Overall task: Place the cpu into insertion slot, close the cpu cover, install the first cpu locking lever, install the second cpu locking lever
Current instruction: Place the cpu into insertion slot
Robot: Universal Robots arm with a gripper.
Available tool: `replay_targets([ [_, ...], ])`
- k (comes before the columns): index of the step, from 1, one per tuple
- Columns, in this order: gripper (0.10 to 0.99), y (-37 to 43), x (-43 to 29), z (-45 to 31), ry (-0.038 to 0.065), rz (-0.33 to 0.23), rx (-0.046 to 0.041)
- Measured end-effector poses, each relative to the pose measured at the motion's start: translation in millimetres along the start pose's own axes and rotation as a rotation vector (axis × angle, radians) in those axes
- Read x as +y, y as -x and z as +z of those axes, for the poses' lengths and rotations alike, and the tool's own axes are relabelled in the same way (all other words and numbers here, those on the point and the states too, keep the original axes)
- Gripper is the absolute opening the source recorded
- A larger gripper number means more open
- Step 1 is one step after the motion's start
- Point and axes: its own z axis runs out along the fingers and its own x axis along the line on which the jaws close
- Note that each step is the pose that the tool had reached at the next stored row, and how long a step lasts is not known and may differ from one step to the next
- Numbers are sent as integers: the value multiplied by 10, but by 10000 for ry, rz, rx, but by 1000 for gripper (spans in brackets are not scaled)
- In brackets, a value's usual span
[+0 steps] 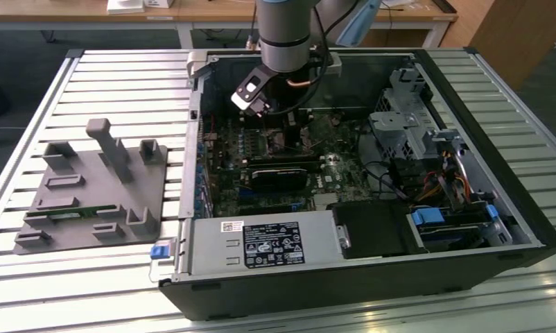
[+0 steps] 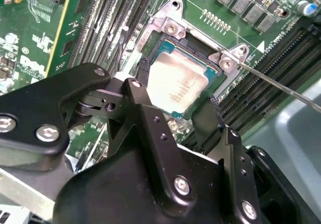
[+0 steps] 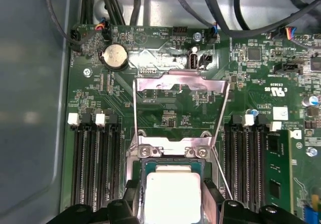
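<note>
deep in the computer case (image 1: 352, 277) on a slatted table (image 1: 120, 69), the gripper (image 2: 178, 86) hovers open over the cpu (image 3: 173, 191) at the insertion slot (image 2: 175, 47).

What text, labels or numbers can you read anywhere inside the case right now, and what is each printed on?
Pale grey square cpu: faint print on its top, too small to read.
Black-and-white label on the silvery metal box: too small to read.
Green circuit board: white markings, none legible.
Nothing can be quoted.
</note>
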Motion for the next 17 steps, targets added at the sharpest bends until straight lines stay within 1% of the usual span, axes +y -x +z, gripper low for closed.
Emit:
replay_targets([
  [3,616,11,6,-39,-59,-1,21],
  [4,616,17,9,-46,-97,0,33],
  [6,600,31,18,-53,-198,2,88],
  [8,478,45,26,-53,-302,8,180],
  [9,478,54,30,-52,-342,10,224],
  [11,361,64,35,-51,-419,15,290],
  [12,361,66,38,-52,-457,17,323],
  [13,302,66,41,-53,-490,19,353],
  [14,243,66,44,-54,-519,20,371],
  [15,243,66,46,-56,-547,21,385],
  [17,125,66,50,-58,-590,21,403],
])
